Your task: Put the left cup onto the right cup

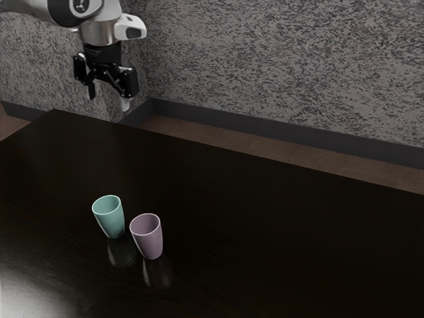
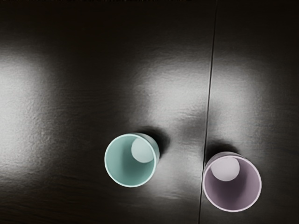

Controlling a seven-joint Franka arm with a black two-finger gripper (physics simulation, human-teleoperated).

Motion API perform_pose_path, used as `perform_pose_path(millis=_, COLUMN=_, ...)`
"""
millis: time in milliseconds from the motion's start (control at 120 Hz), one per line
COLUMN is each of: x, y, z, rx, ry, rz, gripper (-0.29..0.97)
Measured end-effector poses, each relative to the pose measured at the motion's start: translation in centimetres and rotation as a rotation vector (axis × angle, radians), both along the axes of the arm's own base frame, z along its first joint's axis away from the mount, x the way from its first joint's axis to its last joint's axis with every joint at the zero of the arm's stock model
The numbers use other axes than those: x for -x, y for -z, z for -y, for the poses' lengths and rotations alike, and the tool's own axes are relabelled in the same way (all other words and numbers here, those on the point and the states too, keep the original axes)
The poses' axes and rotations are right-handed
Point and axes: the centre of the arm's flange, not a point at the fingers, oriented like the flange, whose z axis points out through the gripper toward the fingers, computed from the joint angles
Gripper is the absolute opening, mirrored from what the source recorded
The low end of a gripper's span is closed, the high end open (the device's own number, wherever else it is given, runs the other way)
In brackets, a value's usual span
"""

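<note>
Your dark, glossy surface stands before a speckled stone wall. On it the teal cup, at the exterior view's left, and the purple cup stand upright, empty, close but apart. Your jaws hang wide open well above the surface, holding nothing.

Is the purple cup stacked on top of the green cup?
No, the small purple plastic cup stands upright on the dark table beside the teal-green plastic cup, apart from it.
</note>
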Motion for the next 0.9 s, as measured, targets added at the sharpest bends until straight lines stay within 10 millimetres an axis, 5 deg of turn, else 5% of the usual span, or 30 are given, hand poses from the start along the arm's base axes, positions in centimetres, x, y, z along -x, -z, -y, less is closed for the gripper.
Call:
perform_pose_path(millis=208, x=-0.6, y=2.7, z=0.3, rx=-0.006, ry=0.018, rz=-0.035, gripper=0.68)
perform_pose_path(millis=567, x=2.6, y=12.2, z=-4.9, rx=0.02, ry=-0.043, rz=-0.054, gripper=0.68)
perform_pose_path(millis=900, x=3.4, y=18.6, z=-3.5, rx=0.063, ry=-0.006, rz=-0.011, gripper=0.68)
